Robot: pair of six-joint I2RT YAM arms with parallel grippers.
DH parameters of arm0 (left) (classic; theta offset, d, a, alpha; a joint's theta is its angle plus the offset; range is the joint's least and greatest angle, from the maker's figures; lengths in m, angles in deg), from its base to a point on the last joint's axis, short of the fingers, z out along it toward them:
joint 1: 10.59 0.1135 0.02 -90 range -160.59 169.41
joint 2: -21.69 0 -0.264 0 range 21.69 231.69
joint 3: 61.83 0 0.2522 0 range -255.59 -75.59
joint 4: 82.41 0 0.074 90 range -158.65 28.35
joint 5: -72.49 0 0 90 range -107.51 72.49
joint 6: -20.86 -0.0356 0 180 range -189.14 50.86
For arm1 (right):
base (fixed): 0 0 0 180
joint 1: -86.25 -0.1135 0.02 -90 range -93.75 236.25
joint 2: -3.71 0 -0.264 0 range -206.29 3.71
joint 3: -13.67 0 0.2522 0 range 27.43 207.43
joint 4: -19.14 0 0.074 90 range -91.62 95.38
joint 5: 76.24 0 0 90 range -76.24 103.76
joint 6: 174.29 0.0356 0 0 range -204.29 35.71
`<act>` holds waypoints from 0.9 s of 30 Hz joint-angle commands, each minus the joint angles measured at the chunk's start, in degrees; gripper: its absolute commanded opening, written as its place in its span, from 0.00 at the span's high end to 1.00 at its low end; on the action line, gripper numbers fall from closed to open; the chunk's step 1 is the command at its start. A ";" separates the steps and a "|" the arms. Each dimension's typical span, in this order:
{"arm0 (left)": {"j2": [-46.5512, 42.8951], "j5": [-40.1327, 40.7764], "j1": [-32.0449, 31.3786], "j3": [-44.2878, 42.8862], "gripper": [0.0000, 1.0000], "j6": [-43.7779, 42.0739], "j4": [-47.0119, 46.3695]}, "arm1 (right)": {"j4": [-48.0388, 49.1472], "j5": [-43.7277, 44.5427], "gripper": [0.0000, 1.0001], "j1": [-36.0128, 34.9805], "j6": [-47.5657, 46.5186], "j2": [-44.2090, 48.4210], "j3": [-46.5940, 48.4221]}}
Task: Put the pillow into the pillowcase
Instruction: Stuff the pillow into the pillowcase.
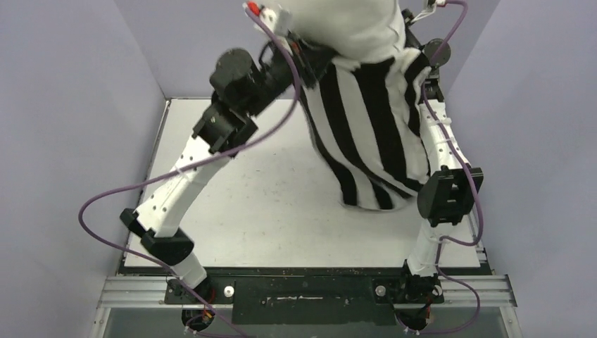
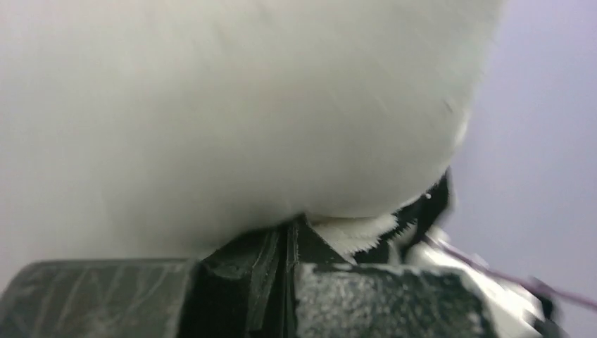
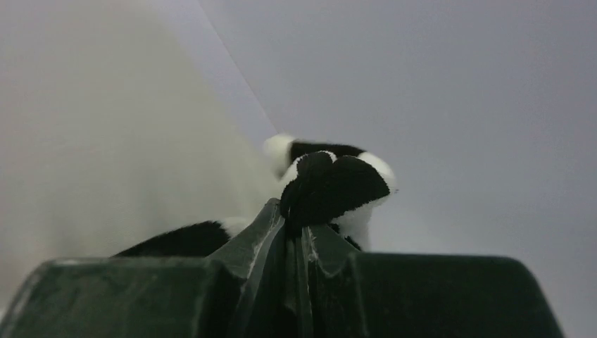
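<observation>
Your scuffed white table [image 1: 281, 204] sits between lilac walls [image 1: 70, 105]. Up at 1 o'clock your right gripper [image 3: 294, 225] pinches the striped pillowcase [image 1: 373, 134] under the pillow [image 1: 352, 28], and your left gripper [image 2: 290, 232] is clamped tight.

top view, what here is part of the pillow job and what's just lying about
Job: pillow; pillowcase; left pincer and right pincer, both shut on the pillowcase.
Just there: table; walls.
</observation>
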 commanded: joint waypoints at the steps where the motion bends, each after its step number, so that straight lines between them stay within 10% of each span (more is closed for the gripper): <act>1: 8.45 -0.89 20.82 -21.28 1.00 10.88 -3.36 | 7.53 2.81 1.00 -6.78 -11.84 15.79 -17.88; 4: 7.91 -5.78 19.79 -20.43 1.00 13.43 -2.48 | 3.90 5.05 1.00 -5.69 -11.60 11.07 -8.14; 10: -8.74 2.53 -3.58 9.56 1.00 1.09 -15.67 | -1.05 7.89 1.00 -0.05 1.24 -9.12 26.96; 16: -2.10 5.19 10.03 -2.00 1.00 -2.79 -9.36 | 9.62 4.80 1.00 0.40 -4.33 5.42 -3.24; 27: 16.09 -6.04 26.13 -25.99 1.00 -3.77 -9.75 | 0.86 -3.16 1.00 -3.20 -19.57 9.96 -11.51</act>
